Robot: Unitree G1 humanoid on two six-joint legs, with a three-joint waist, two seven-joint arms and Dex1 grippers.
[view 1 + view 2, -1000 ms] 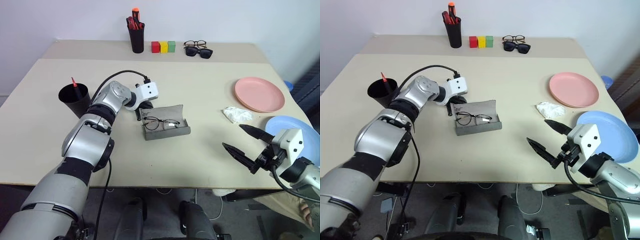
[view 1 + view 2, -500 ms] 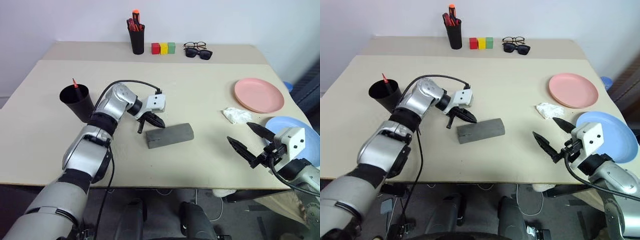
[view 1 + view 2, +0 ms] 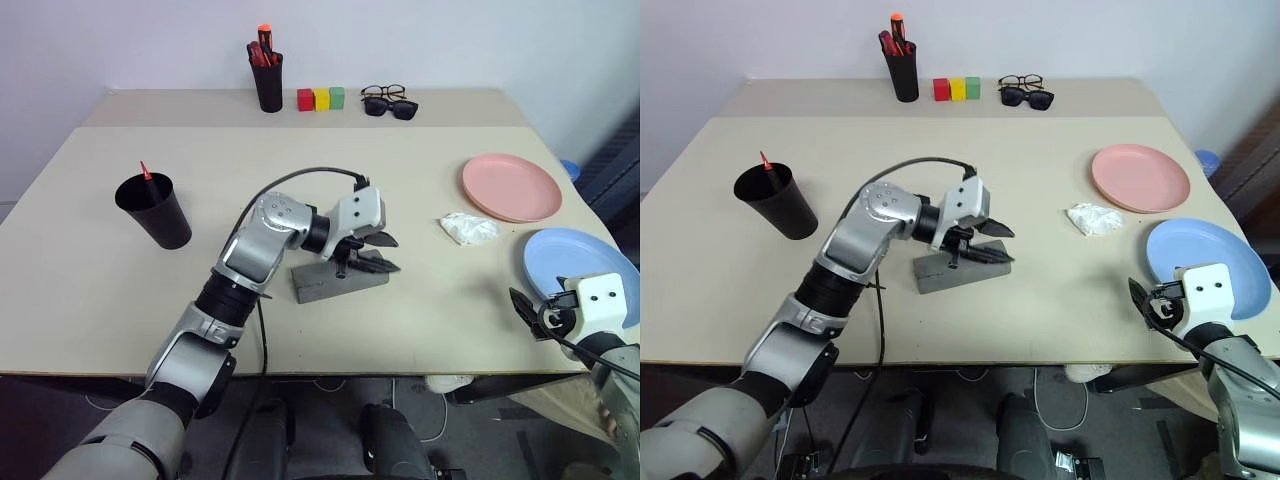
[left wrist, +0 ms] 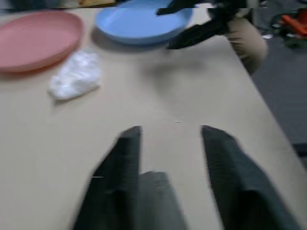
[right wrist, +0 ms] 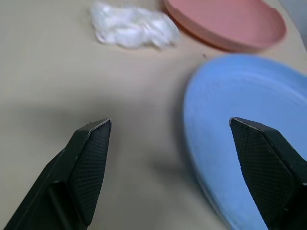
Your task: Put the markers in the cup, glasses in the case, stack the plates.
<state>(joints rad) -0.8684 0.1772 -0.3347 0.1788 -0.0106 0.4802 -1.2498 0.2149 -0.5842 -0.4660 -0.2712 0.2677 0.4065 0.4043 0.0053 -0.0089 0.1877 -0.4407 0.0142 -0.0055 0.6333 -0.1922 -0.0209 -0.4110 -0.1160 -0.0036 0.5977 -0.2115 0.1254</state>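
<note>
The grey case (image 3: 330, 282) lies shut in the middle of the table, and the glasses are hidden. My left gripper (image 3: 390, 254) hovers open over the case's right end, seen up close in the left wrist view (image 4: 170, 130). A red marker tip (image 3: 145, 170) sticks out of the black cup (image 3: 158, 212) at the left. The pink plate (image 3: 512, 187) and the blue plate (image 3: 575, 258) lie apart at the right. My right gripper (image 5: 170, 125) is open and low at the table's front right, with the blue plate's rim (image 5: 192, 124) between its fingers.
A crumpled white tissue (image 3: 467, 228) lies between the case and the plates. At the back stand a black pen holder (image 3: 268, 78) with red pens, three coloured blocks (image 3: 321, 98), and sunglasses with other spectacles (image 3: 390, 101). The table's right edge runs just past the blue plate.
The case, open a second ago with the glasses in it, is now shut. My left gripper swung right across it and opened. My right gripper moved right and down beside the blue plate.
</note>
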